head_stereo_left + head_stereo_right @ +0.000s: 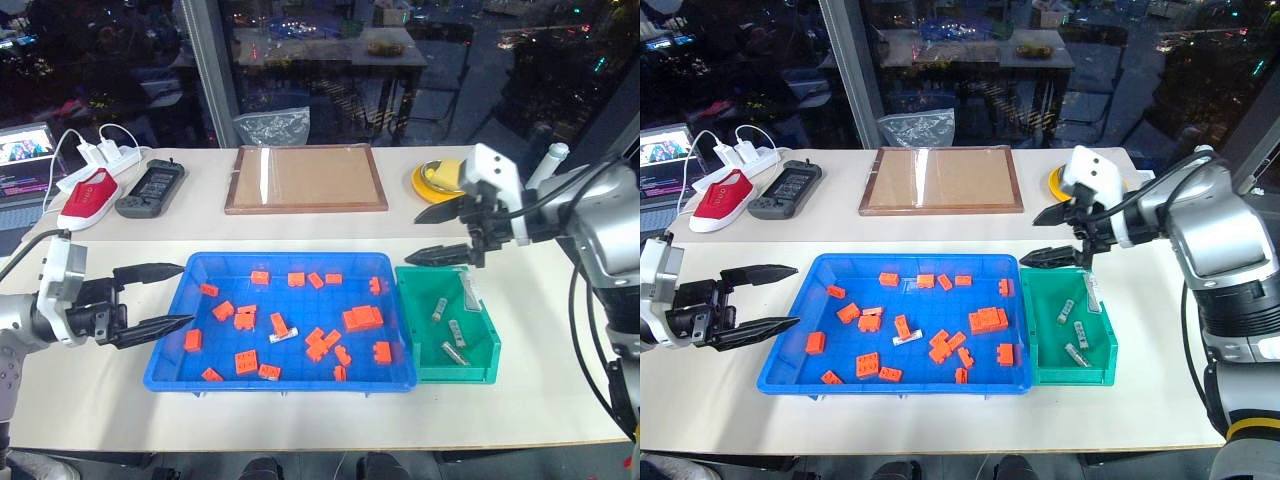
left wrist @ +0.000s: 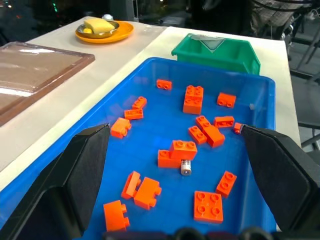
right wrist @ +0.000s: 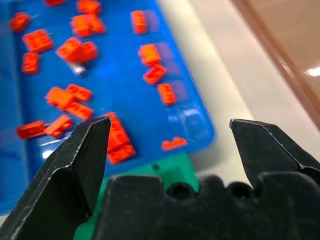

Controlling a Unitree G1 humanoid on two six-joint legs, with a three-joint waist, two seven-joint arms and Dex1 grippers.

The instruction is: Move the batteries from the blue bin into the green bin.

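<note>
Above green bin (image 1: 447, 320) — right gripper (image 1: 437, 233) jaws wide, empty | left gripper (image 1: 158, 299) wide | battery (image 1: 283, 337) in blue bin (image 1: 160, 362)

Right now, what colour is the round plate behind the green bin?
Yellow-orange; the plate shows best in the left wrist view.

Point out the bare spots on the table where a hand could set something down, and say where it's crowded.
Bare table runs along the near edge, in front of the blue bin and green bin. A bare strip lies between the blue bin and the wooden board. Crowded: inside the blue bin, scattered with orange bricks, and the far left corner with the power strip, red shoe and handheld device.
</note>
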